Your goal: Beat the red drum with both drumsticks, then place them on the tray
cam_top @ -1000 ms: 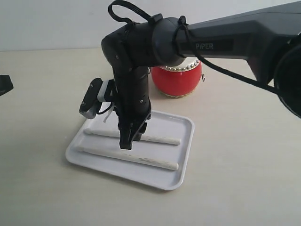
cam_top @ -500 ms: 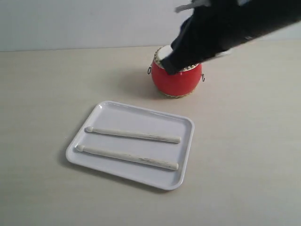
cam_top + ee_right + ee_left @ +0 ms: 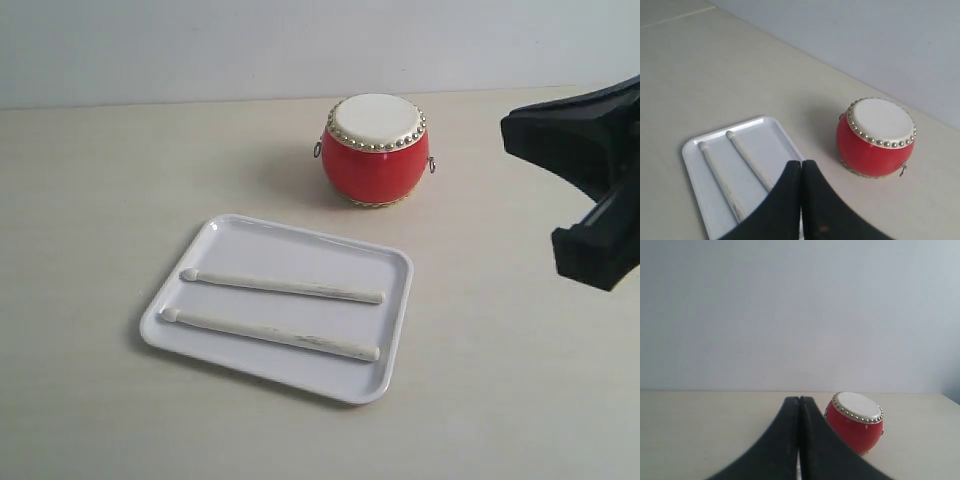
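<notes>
The red drum [image 3: 376, 150] with its cream skin stands upright at the back of the table, also seen as the drum [image 3: 856, 423] and the drum [image 3: 875, 138]. Both pale drumsticks lie side by side on the white tray [image 3: 230, 236]: one drumstick [image 3: 283, 287] farther back, the other drumstick [image 3: 270, 333] nearer the front. In the right wrist view the tray [image 3: 700, 200] holds the two drumsticks [image 3: 749, 165]. My left gripper [image 3: 799, 401] is shut and empty, off to the side of the drum. My right gripper [image 3: 801, 164] is shut and empty, raised away from the tray.
A dark part of the right arm [image 3: 590, 180] juts in at the right edge of the exterior view. Pale tabletop [image 3: 90, 180] spreads around the tray and drum, with a plain light wall behind.
The right arm, which stood over the tray with its gripper down at the drumsticks, has lifted and swung off to the right. Both drumsticks stay lying on the tray.
</notes>
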Controlling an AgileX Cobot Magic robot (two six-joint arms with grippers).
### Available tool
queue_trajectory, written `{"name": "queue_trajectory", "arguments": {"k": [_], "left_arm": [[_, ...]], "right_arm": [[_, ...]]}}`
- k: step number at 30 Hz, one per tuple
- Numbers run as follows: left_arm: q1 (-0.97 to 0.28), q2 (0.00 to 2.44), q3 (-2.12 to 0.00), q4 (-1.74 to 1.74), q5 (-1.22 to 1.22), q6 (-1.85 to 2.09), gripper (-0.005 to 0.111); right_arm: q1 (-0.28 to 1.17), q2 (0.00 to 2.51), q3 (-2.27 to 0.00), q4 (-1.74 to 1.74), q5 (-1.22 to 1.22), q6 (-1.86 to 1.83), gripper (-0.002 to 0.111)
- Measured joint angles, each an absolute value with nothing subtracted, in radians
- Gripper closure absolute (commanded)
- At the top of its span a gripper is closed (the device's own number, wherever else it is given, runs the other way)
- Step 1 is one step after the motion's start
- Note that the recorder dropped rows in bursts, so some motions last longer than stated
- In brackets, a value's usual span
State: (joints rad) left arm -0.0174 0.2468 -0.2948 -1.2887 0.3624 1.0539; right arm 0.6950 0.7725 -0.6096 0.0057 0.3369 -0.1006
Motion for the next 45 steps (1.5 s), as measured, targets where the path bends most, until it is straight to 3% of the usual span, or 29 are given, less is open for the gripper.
{"name": "queue_trajectory", "arguments": {"k": [17, 28, 39, 45], "left_arm": [[-0.017, 0.240, -0.295, -1.287, 0.362, 1.054, 0.107], [-0.017, 0.099, -0.295, -1.237, 0.291, 1.094, 0.107], [0.029, 0.026, -0.133, -0.435, 0.160, 0.373, 0.107], [0.074, 0.006, -0.081, -0.287, 0.141, 0.242, 0.107]], "right_arm": [[0.695, 0.725, -0.610, 0.006, 0.339, -0.101, 0.108], [0.695, 0.725, -0.610, 0.006, 0.339, -0.101, 0.108], [0.695, 0.725, -0.610, 0.006, 0.339, -0.101, 0.108], [0.695, 0.725, -0.610, 0.006, 0.339, -0.101, 0.108]]}}
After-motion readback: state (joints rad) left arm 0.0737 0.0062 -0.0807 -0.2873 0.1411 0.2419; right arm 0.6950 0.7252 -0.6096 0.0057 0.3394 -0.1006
